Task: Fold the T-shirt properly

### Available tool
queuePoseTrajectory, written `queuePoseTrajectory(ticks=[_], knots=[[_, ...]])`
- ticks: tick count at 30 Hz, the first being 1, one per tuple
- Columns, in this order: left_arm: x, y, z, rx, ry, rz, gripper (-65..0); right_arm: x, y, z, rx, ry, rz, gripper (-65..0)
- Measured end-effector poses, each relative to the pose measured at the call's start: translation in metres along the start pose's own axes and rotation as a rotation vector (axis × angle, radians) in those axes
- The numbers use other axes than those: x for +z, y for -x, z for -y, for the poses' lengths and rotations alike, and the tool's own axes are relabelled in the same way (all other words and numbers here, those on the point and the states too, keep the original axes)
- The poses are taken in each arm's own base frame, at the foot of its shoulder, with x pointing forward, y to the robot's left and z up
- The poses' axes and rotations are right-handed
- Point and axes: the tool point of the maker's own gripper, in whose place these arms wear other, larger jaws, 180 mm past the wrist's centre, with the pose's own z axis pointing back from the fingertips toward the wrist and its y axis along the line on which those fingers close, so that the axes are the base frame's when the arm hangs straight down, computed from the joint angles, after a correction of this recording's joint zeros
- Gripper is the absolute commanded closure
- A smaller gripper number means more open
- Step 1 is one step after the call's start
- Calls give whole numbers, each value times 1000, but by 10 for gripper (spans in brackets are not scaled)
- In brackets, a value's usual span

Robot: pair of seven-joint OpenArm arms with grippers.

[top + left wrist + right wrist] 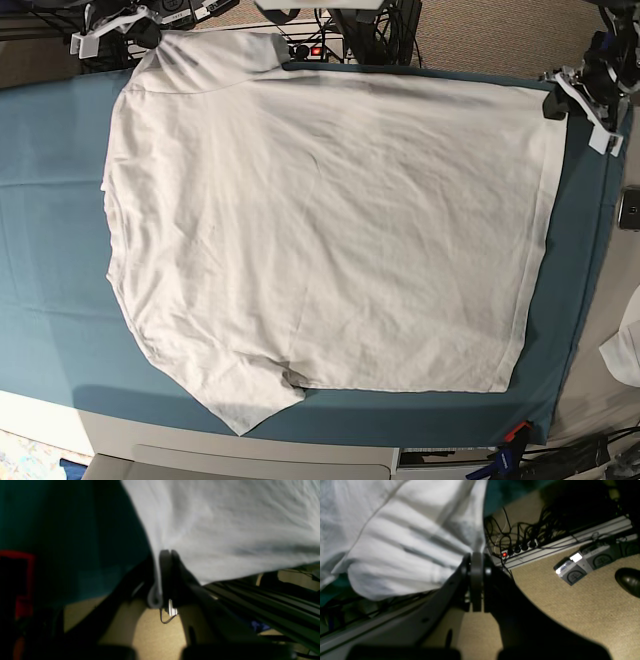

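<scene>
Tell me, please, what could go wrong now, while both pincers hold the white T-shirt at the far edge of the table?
1. The left pincer pinches only a thin bit of the T-shirt hem; a pull may slip it free.
2. The right pincer holds bunched cloth at the sleeve, so creases may be folded in.
3. The right pincer's corner is beyond the teal table cover, above the cables; a dropped corner might hang off the table.

— How did the T-shirt point(320, 240) lie?
— Spread nearly flat across the table point(50, 200), plain white and wrinkled, one short sleeve reaching the near edge.
— And at the far edge?
— Its two far corners were pinched between the closed jaws of each arm.
</scene>
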Motion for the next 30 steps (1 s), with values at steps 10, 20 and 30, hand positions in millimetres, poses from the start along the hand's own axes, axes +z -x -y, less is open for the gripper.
queuePoseTrajectory(ticks=[10,20,30], knots=[[4,30,6,36,3,-55,0,18,25,3,-28,-13,-62,0],[7,52,20,74,17,-83,0,25,35,7,-32,1,-98,0],[8,57,20,75,17,-103,0,52,5,22,-54,-3,-7,0]])
